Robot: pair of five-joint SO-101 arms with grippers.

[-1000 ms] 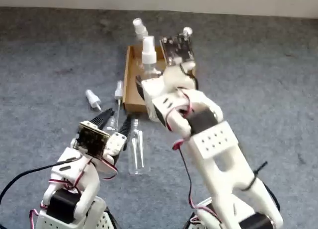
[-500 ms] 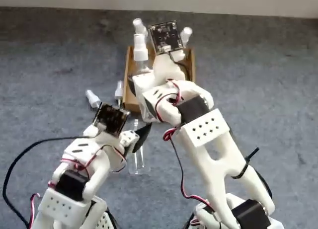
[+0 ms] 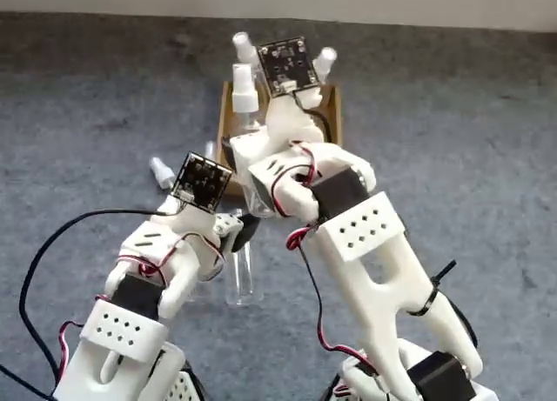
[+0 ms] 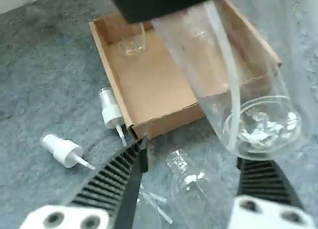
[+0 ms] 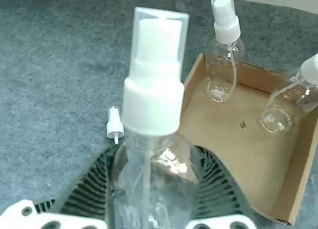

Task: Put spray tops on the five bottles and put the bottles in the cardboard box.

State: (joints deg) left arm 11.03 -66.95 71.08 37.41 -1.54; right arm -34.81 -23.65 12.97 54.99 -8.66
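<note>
1. The cardboard box (image 5: 293, 189) sits open on the grey carpet (image 5: 59, 50). Two see-through bottles stand inside it.
2. The corner bottle (image 5: 222, 75) is at the far end of the box. The side bottle (image 5: 283, 107) is next to a side wall. Each one has a white spray top on.
3. The box floor is brown. It has a small dark mark (image 5: 242, 124) that is too small to read.
4. The right gripper (image 5: 155, 152) has its fingers squeezed on the held bottle (image 5: 144, 189), one finger on each side. This bottle has a white spray top (image 5: 155, 75) on and a thin tube inside. It is up in the air, close to the box wall.
5. The left gripper (image 4: 193, 157) has its fingers spread wide and holds nothing. It is low over the carpet in front of the box.
6. The open bottle (image 4: 189, 179) lies on the carpet under the left gripper. It has no top on. I cannot tell if the fingers touch it.
7. Two loose spray tops lie on the carpet. The near top (image 4: 110, 110) is just beside the box wall. The far top (image 4: 62, 149) is farther out.
</note>
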